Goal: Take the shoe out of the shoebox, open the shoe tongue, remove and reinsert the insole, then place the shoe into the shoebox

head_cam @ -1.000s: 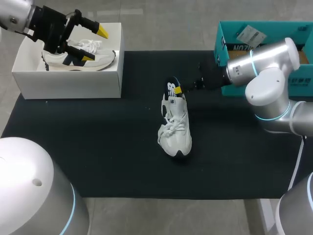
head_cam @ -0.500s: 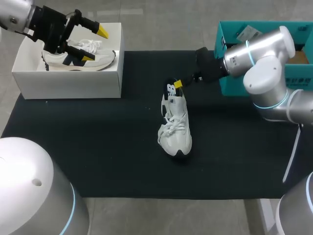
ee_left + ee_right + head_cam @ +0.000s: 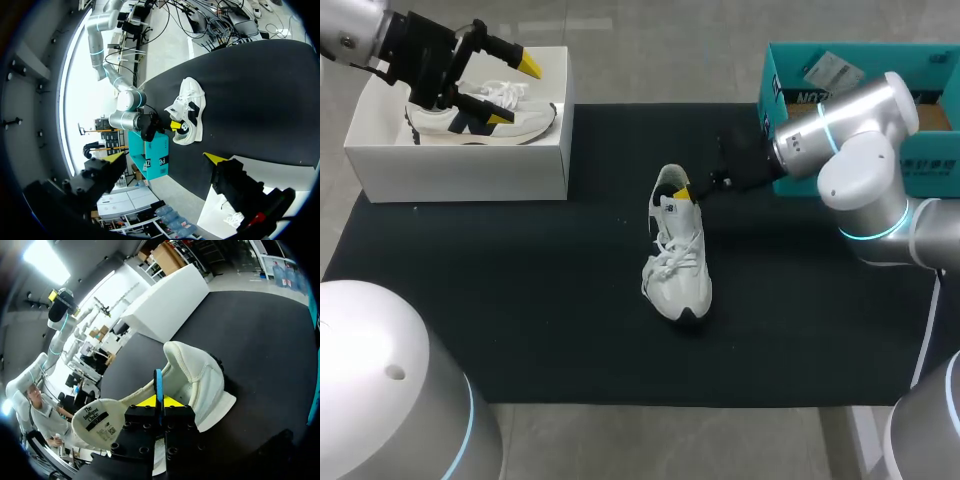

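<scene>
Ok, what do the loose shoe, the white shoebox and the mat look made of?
Shoe: soft white fabric, matte, with a padded heel collar and woven laces. Shoebox: probably cardboard, smooth matte white, thin straight walls. Mat: black, matte, no glare; rubber or fabric, can't tell.

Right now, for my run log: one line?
right jaws: shut on insole, partly out of shoe | shoe: on mat | left jaws: open above shoebox
</scene>
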Robot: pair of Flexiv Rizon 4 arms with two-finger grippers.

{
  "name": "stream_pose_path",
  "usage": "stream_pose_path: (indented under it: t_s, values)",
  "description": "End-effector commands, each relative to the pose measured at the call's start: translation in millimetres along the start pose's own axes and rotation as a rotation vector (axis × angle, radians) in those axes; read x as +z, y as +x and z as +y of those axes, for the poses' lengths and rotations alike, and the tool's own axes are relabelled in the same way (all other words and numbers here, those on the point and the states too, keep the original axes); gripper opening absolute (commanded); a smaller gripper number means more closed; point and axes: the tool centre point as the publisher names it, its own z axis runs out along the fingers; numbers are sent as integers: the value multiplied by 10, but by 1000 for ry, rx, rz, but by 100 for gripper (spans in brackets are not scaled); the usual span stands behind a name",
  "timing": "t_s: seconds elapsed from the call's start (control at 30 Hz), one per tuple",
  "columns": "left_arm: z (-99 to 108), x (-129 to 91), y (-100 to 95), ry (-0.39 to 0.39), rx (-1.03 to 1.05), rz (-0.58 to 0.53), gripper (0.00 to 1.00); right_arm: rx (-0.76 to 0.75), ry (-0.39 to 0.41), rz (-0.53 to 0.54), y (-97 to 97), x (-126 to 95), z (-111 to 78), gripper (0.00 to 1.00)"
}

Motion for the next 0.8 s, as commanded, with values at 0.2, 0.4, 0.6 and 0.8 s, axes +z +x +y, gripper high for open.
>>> stream_pose_path:
  t_s: [0.2,0.4,0.6,0.8]
  values:
    - [-4,-5,-1,0,0,3,100,23,18,-9,39,23,-109,0]
    - [-4,-5,-1,0,0,3,100,-11,2,-33,47,-28,-7,100]
    - [-4,-5,-1,0,0,3,100,-45,12,-60,117,-64,153,100]
    - [-4,-5,-1,0,0,3,100,-50,15,-93,244,-131,241,100]
